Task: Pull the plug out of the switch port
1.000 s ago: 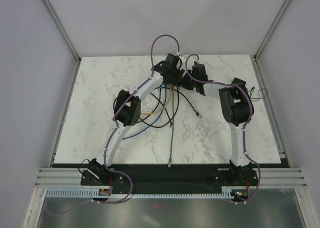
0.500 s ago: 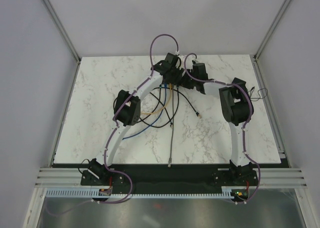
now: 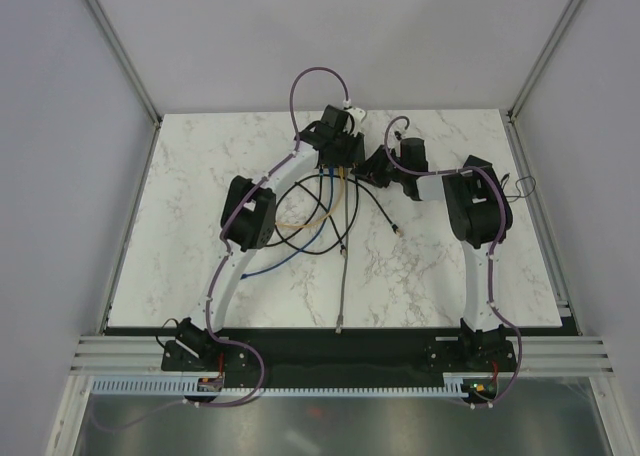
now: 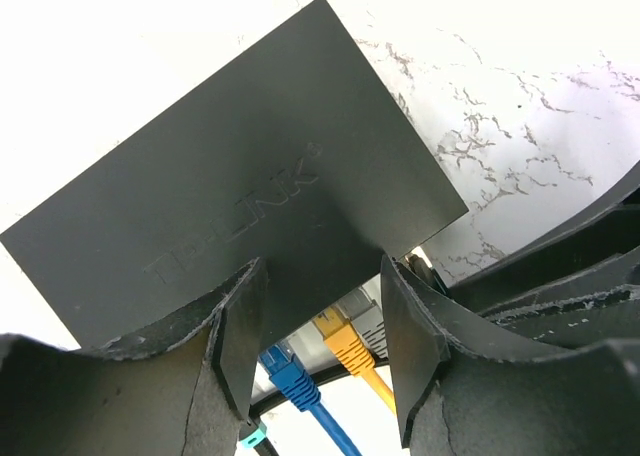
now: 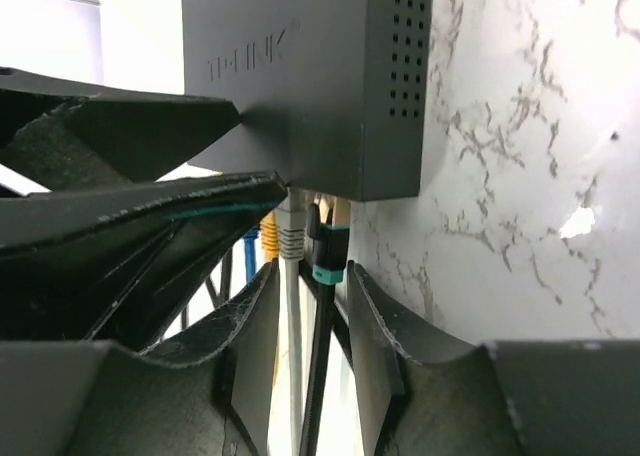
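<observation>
Along the near edge of the counter (image 3: pixel 180 266) sit the two arm bases, and both arms reach away from them over loose cables fanned across the middle. A grey cable (image 3: pixel 341 276) runs almost back to that edge. Farther in, the right gripper (image 5: pixel 312 276) faces the port side, its jaws a narrow gap apart. They straddle a white cable (image 5: pixel 292 326) and the lead of a black plug (image 5: pixel 328 244) with a teal tab; light shows beside them, so nothing is clamped. The left gripper (image 4: pixel 322 266) is spread wide, apparently resting on the port-side edge of the switch (image 4: pixel 230 186), with a blue plug (image 4: pixel 285 364) and a yellow plug (image 4: pixel 345 338) seated below. The switch lies flat toward the far edge, about midway between the left and right edges. The step in hand seems to be lining up on a plug while the box is steadied. The next move calls for closing on one plug body, likely pressing its latch, then drawing straight back.
</observation>
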Available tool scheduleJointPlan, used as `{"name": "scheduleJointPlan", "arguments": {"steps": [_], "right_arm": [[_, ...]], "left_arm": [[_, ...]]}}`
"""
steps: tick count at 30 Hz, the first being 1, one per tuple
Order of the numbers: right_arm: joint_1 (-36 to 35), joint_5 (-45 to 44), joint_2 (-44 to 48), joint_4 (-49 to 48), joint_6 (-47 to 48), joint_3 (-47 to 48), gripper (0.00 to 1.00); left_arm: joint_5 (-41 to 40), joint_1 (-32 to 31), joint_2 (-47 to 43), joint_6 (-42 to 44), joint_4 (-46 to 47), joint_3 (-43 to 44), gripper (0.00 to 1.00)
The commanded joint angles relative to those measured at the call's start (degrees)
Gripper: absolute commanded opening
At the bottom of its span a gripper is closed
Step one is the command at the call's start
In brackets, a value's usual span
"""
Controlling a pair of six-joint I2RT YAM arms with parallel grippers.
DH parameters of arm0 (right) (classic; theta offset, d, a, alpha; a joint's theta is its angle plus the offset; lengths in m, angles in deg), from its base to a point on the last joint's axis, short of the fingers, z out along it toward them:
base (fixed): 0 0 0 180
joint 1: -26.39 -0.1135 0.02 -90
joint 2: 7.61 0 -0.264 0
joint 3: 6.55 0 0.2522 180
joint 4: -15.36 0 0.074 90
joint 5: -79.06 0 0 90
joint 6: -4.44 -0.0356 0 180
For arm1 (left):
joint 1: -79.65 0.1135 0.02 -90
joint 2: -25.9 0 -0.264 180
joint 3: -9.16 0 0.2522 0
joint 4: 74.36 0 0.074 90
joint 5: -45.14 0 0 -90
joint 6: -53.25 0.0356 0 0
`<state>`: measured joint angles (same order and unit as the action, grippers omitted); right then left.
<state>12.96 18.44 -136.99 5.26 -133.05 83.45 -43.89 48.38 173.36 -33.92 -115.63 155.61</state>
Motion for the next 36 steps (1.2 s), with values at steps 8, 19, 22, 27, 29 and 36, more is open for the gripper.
{"name": "scheduleJointPlan", "arguments": {"steps": [8, 19, 22, 27, 29, 36], "right_arm": [[1.65, 2.87, -4.3, -17.79, -16.93, -6.02, 0.36], [2.18, -2.93, -5.44, -26.6, -23.97, -8.41, 0.35], [2.27, -3.11, -6.32, -26.33, -24.32, -7.78, 0.35], [2.36, -2.67, -8.16, -26.59, -25.46, -5.67, 0.35], [2.36, -2.4, -8.95, -26.68, -25.82, -4.8, 0.35], [2.27, -2.14, -11.33, -25.98, -27.13, -2.16, 0.35]], "left_arm": [[1.58, 0.86, -3.49, -2.04, 2.9, -3.22, 0.56], [2.01, 1.3, -4.55, -2.22, 3.34, -5.15, 0.52], [2.28, 1.3, -4.55, -2.3, 3.25, -5.15, 0.52], [2.72, 1.3, -4.46, -2.3, 3.25, -5.15, 0.51], [2.72, 1.3, -4.46, -2.22, 3.25, -5.24, 0.51], [3.24, 1.3, -4.37, -2.3, 3.16, -5.15, 0.51]]}}
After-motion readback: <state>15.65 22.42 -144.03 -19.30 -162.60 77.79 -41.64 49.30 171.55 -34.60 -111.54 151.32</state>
